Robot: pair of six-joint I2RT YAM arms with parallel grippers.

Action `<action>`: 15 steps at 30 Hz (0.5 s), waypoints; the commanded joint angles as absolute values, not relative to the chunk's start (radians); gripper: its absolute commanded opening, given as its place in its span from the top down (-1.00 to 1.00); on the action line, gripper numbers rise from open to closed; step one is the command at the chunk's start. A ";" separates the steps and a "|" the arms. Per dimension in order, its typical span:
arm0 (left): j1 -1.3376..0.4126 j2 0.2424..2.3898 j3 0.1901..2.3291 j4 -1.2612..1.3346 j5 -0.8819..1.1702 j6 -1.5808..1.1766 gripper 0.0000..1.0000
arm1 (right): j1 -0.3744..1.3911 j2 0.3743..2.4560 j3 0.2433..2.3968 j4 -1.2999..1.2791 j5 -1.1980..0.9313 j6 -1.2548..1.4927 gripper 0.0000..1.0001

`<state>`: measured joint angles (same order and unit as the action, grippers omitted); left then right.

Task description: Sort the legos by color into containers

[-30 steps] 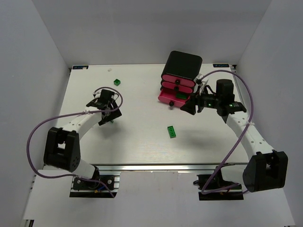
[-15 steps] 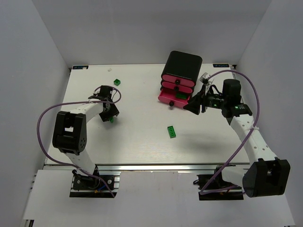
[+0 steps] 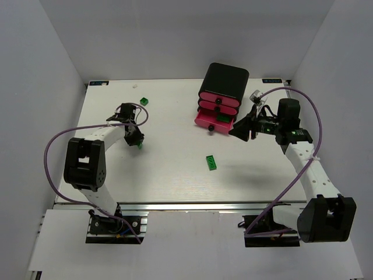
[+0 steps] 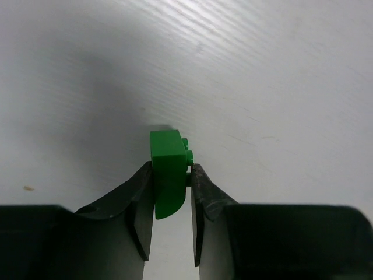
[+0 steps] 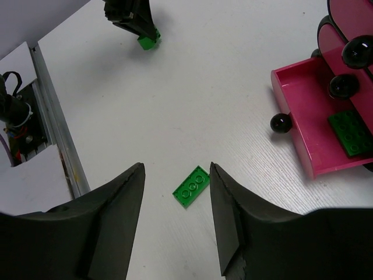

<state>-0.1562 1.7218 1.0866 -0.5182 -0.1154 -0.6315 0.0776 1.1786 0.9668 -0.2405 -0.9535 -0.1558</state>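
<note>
**Asker:** What is the overhead camera giving you?

**Arm:** My left fingers (image 3: 133, 137) are clamping a small green brick (image 3: 139, 146) low over the left side of the worktop (image 3: 175, 181). My right fingers (image 3: 240, 129) are hovering just beside the black cabinet (image 3: 226, 79), on its right. The bottom pink drawer (image 3: 203, 121) is standing pulled out, and the two upper drawers (image 3: 230, 102) are sitting shut. A flat green brick (image 3: 211, 162) is lying alone near the middle of the worktop, and a green cube (image 3: 143, 101) is sitting towards the far edge, beyond my left fingers.

**Asker:** And your left wrist?

**Arm:** Both left fingers (image 4: 143, 201) are pressing the sides of the small green brick (image 4: 168, 169), its studs pointing right. Its far end is casting a shadow on the worktop (image 4: 262, 70); I cannot tell whether it is touching.

**Asker:** The right wrist?

**Arm:** My right fingers (image 5: 119, 216) are spreading wide with nothing between them, hanging off to the side of the flat green brick (image 5: 191, 186), which is lying studs up on the worktop (image 5: 204, 87). To the right, the bottom pink drawer (image 5: 303, 99) is gaping open, and a second flat green brick (image 5: 351, 133) is resting inside it. Three black knobs (image 5: 281, 122) are showing there. Far off, my left fingers (image 5: 131, 17) are gripping the small green brick (image 5: 148, 42)
</note>
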 commanded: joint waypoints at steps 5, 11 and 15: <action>-0.205 1.598 1.144 -0.336 0.306 -0.609 1.00 | 0.060 1.169 0.965 -0.229 -0.979 -0.144 -0.05; -0.308 1.699 1.204 -0.088 0.514 -0.836 1.00 | 0.048 1.175 0.959 -0.216 -0.948 -0.130 0.12; -0.377 1.813 1.284 0.052 0.491 -0.974 1.00 | 0.040 1.178 0.957 -0.212 -0.943 -0.124 0.14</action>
